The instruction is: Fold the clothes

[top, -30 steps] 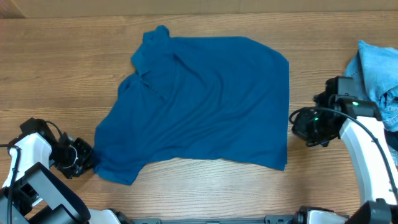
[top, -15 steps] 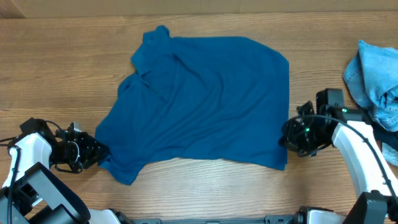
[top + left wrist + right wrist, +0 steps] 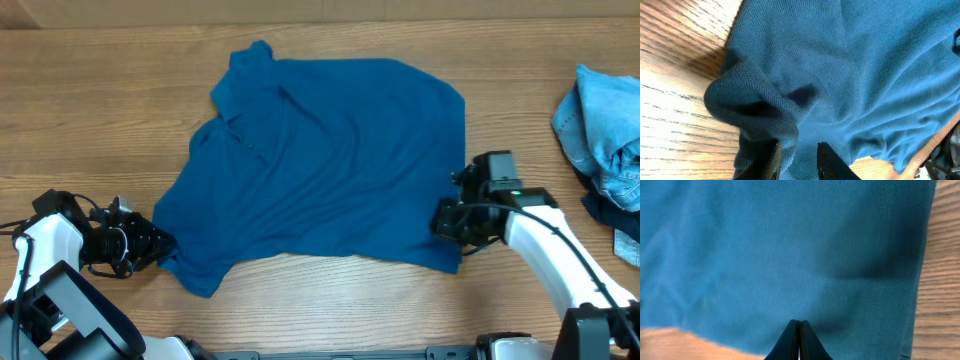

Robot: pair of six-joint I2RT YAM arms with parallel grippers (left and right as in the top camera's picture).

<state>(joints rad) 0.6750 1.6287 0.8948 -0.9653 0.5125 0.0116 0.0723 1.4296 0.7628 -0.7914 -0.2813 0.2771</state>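
Handling this shirt (image 3: pixel 330 160), seemingly soft, limp knit, I'd pinch hem corners; my left tool (image 3: pixel 799 148) stands parted at its bunched edge, right tool (image 3: pixel 799 330) closed, empty.

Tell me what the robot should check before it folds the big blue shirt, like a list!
1. The shirt lies spread on the table: ok, though wrinkled.
2. The left gripper is at the shirt's bunched lower corner: ok.
3. The left gripper really holds cloth: cannot tell; its jaws stand apart.
4. The right gripper is over the shirt's other lower edge: ok, shut.
5. The right gripper pinches cloth: cannot tell.
6. The light-blue clothes pile lies apart from the shirt: ok.
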